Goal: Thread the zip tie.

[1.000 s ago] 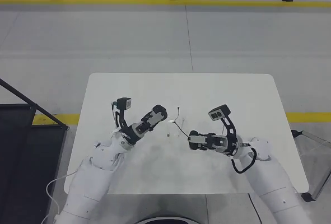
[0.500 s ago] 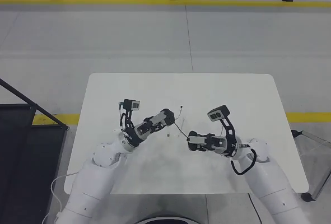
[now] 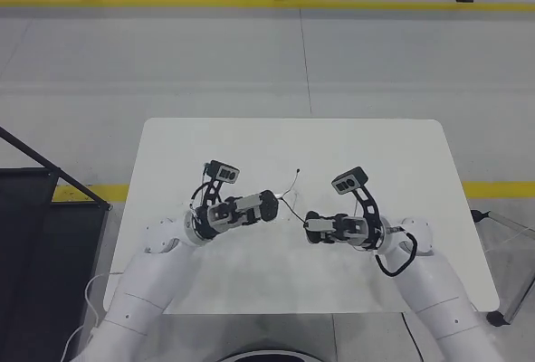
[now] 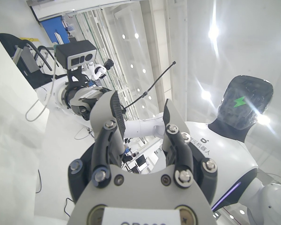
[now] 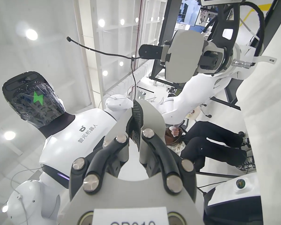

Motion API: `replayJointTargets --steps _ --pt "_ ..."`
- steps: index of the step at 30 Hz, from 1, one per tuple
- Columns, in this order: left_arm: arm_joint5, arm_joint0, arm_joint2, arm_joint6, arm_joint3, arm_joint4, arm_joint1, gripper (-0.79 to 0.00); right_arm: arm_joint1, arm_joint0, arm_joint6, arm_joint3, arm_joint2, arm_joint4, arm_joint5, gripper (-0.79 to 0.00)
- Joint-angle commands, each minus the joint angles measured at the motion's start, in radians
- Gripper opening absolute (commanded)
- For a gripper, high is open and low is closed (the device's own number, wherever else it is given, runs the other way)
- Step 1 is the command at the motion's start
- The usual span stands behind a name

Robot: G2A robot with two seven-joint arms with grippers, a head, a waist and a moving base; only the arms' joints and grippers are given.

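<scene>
A thin black zip tie [image 3: 288, 192] is held up above the middle of the white table [image 3: 385, 154]. My right gripper [image 3: 309, 224] is shut on its lower end, and in the right wrist view the strap [image 5: 133, 80] rises from the closed fingertips [image 5: 136, 108], bends at a small knob, and runs sideways to its free end. My left gripper [image 3: 272, 205] stands open just left of the strap. In the left wrist view the zip tie [image 4: 154, 83] crosses beyond the gap between the fingers [image 4: 116, 108] without being gripped.
A black frame with dark fabric [image 3: 14, 235] stands off the table's left side. Bare tabletop lies all around the two grippers, with the far edge [image 3: 294, 119] well beyond them.
My left arm has swung right and turned, bringing its open gripper up beside the zip tie. The right gripper has stayed almost in place, still holding the strap.
</scene>
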Motion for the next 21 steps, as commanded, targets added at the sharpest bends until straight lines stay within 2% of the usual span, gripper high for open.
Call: replayJointTargets --steps 1,3,15,19,21 --pt "0.01 -0.001 0.003 -0.009 -0.004 -0.017 -0.001 -0.397 -0.002 0.001 0.001 0.004 0.001 -0.003 0.001 -0.785" --pt "0.008 -0.002 0.006 -0.008 -0.005 -0.019 -0.002 -0.431 -0.004 0.003 0.002 0.006 0.0 -0.008 0.002 -0.785" --pt "-0.008 -0.02 0.033 0.008 0.021 -0.029 -0.013 -0.489 -0.014 0.008 0.007 0.017 0.001 -0.016 0.007 -0.785" --pt "-0.007 -0.023 0.036 0.007 0.022 -0.027 -0.014 -0.548 -0.017 0.008 0.009 0.019 0.004 -0.017 0.009 -0.785" --pt "-0.005 -0.023 0.036 0.006 0.023 -0.027 -0.014 -0.551 -0.018 0.007 0.01 0.02 0.005 -0.016 0.01 -0.785"
